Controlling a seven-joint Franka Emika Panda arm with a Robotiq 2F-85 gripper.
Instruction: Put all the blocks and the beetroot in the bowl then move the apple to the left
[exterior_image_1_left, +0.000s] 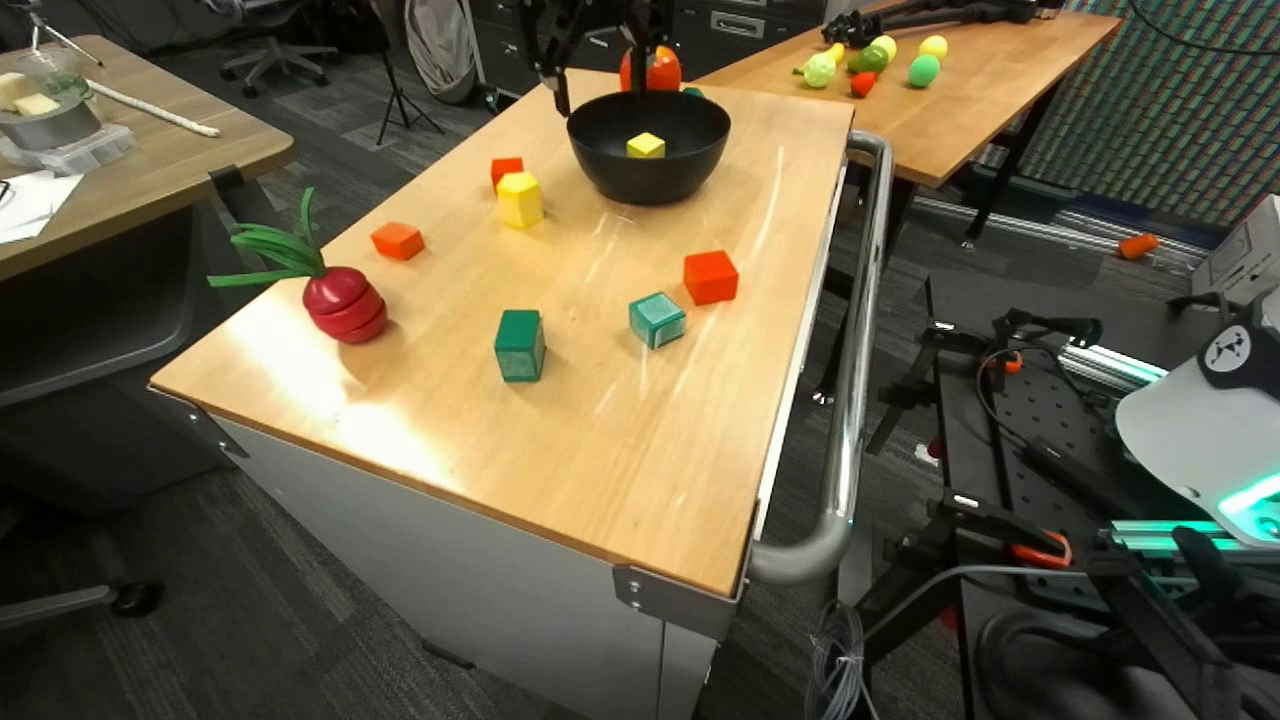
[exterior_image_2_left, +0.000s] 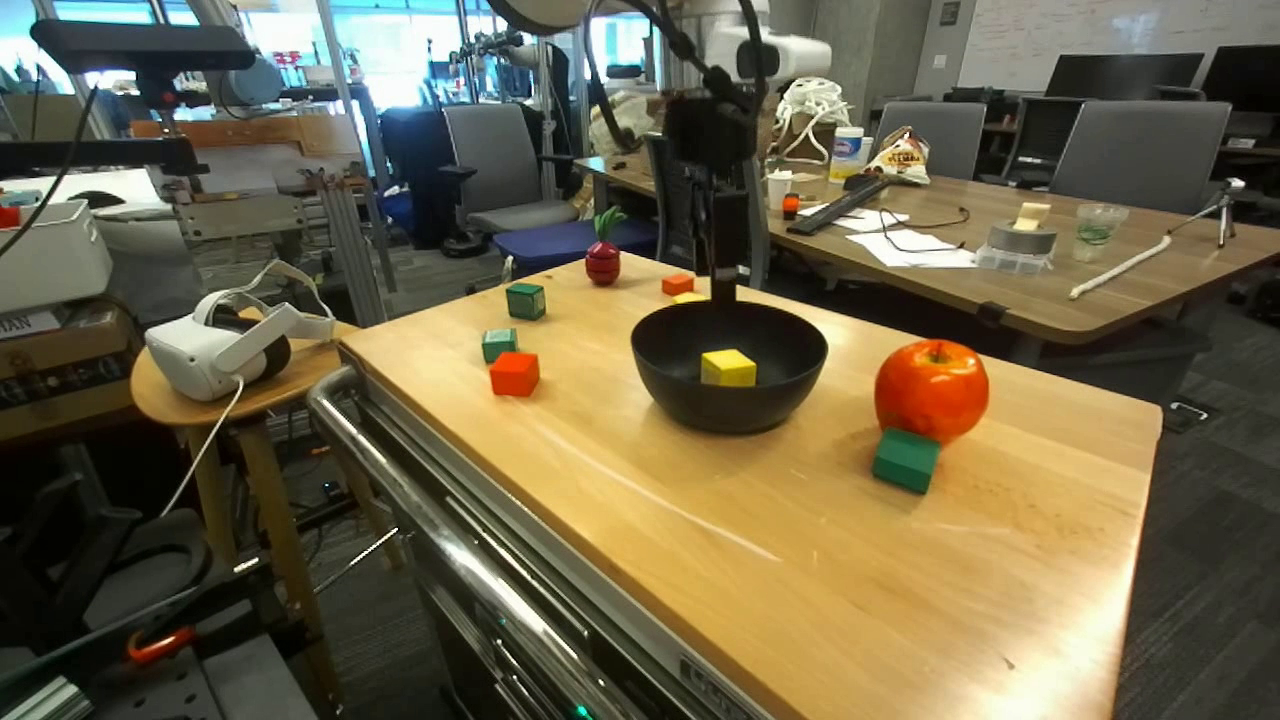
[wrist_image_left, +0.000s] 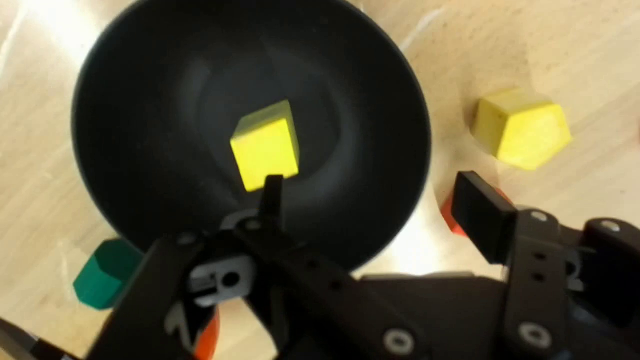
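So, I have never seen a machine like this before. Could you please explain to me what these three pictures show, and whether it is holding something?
The machine is a robot arm that ends in a gripper, which pinches things much as two fingers do. Two pictures are taken from outside the robot, from different places. The third is taken from its wrist, looking down into the bowl.

The bowl stands on a wooden table, with a yellow block inside. Also on the table are more blocks in red, orange, yellow and green, a beetroot and an apple.

Nothing is held: the jaws stand well apart. In the wrist view, one shows against the bowl and the other outside its rim.
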